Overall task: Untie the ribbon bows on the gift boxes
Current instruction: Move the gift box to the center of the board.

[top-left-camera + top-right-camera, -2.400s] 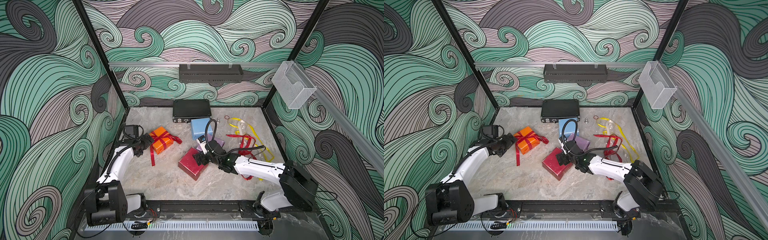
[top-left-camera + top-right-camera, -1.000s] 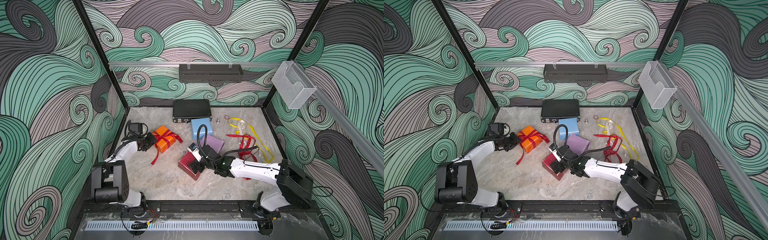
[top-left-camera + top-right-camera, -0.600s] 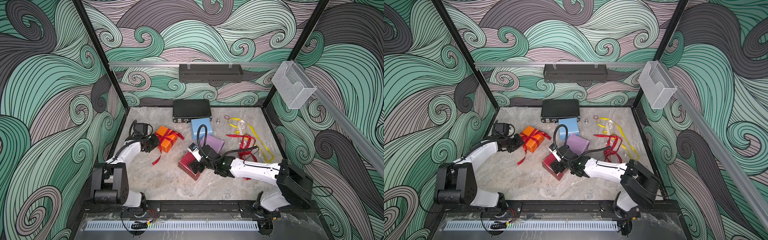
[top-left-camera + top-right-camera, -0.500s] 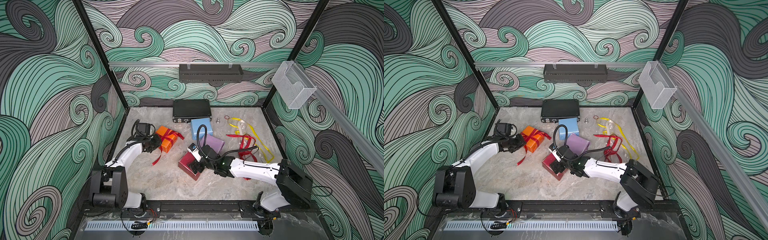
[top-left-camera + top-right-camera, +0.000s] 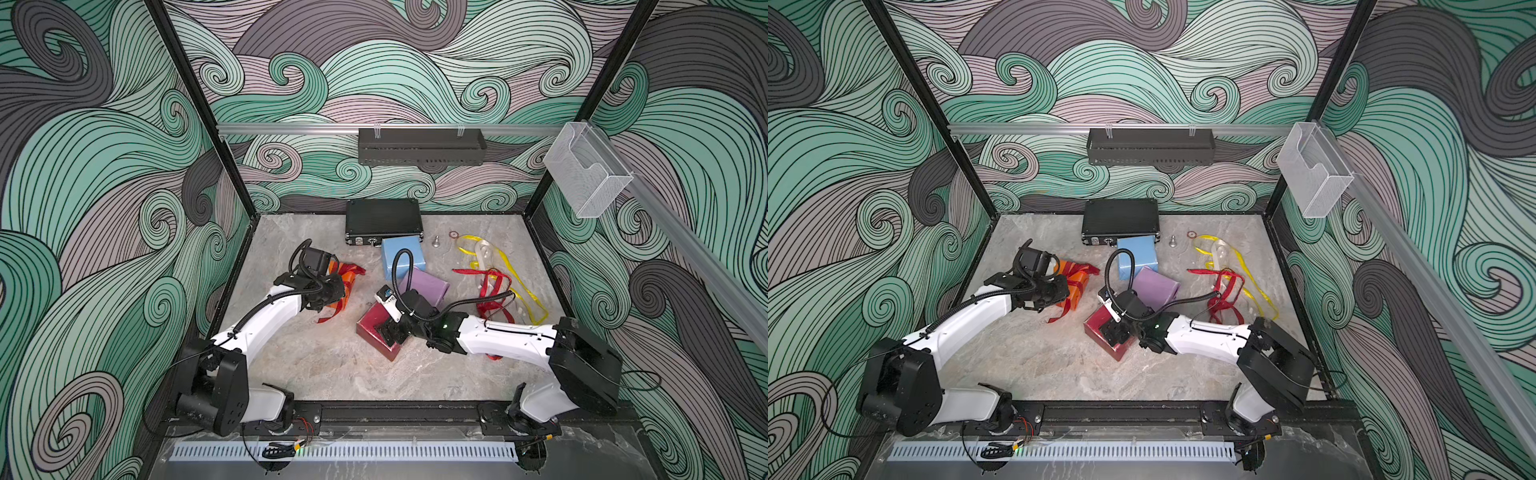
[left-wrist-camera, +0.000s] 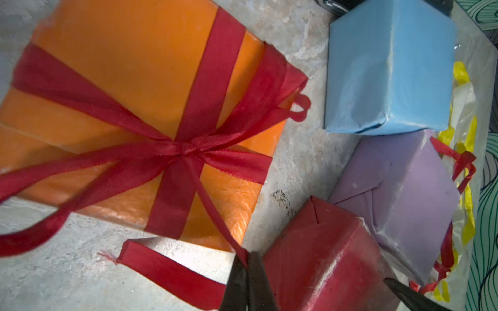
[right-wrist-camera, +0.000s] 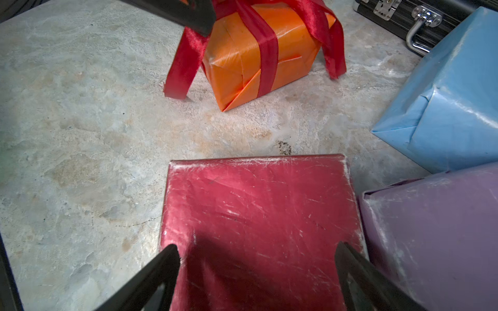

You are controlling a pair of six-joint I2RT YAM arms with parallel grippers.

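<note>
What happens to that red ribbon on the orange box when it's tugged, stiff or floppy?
Probably floppy: the red ribbon droops off the orange box and its ends curl on the table. Its satin sheen suggests it is slippery, so it might slide out of the left pincer, shut on one end. The small box may well drag along.

Your top views are bright and evenly lit from above, with soft shadows under the arms on the floor (image 5: 332, 374). At your left wrist the ribbon (image 6: 29, 239) blurs toward the edge and the left gripper (image 6: 246, 269) is a dark, unfocused shape. At your right wrist the right gripper (image 7: 257, 249) shadows the red box (image 7: 256, 194), which glints white.
</note>
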